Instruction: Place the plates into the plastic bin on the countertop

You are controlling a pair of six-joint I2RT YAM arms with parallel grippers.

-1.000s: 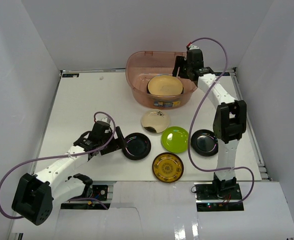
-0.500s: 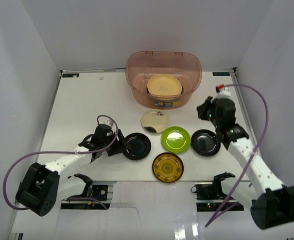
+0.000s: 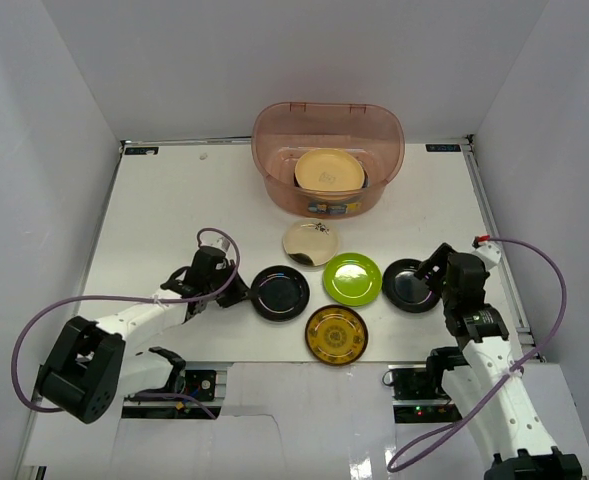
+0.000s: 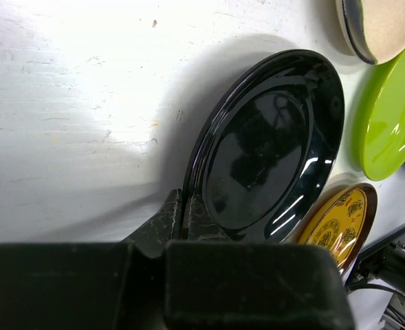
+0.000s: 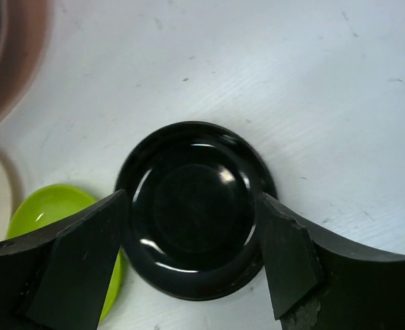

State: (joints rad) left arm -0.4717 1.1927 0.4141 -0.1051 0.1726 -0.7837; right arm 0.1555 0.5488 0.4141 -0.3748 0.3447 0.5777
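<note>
Now left gripper (image 3: pixel 236 293) is clamping the 9 o'clock rim of the left black plate (image 3: pixel 281 293), seemingly tipping it up, though the view is poor. Right gripper (image 3: pixel 426 275) is hanging open, jaws above the right black plate (image 3: pixel 407 287) at 4 o'clock on the countertop (image 3: pixel 174 220). Bin (image 3: pixel 269 140) is sitting at 12 o'clock, holding a tan plate (image 3: pixel 329 170).

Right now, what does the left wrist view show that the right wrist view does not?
Only left wrist: the left gripper shut on the rim of the left black plate, and the gold plate. Only right wrist: the right gripper open above the right black plate, and a corner of the bin. Both: the green plate, an edge of the cream plate, and the countertop.
</note>
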